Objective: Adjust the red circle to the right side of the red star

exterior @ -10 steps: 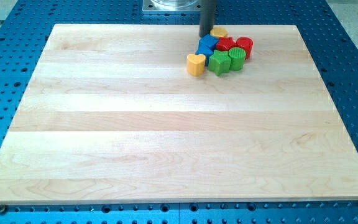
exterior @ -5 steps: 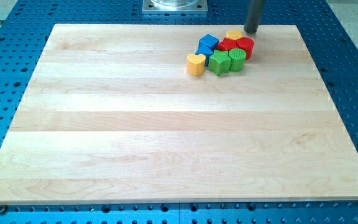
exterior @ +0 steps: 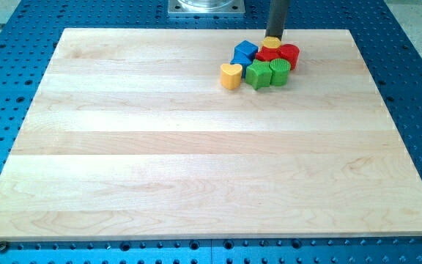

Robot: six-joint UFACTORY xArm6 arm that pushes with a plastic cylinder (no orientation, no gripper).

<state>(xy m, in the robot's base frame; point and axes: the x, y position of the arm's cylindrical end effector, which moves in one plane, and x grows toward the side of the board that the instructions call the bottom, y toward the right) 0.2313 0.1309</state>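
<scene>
- My tip [exterior: 273,38] stands at the 12 o'clock edge of the block cluster, touching or just above the small yellow block [exterior: 272,44].
- There is no pincer on this rod, so nothing is grasped or released.
- The red circle [exterior: 289,55] lies at 3 o'clock of the cluster, touching the red star [exterior: 267,54], which is at its 9 o'clock.
- The green cylinder [exterior: 280,71] lies at 6 o'clock of the red circle, with the green block [exterior: 258,75] beside it.
- Two blue blocks [exterior: 244,53] sit at 9 o'clock of the red star.
- The yellow heart [exterior: 231,75] lies at the cluster's 8 o'clock.
- All rest on the wooden surface [exterior: 196,147], near its 12 o'clock edge.
</scene>
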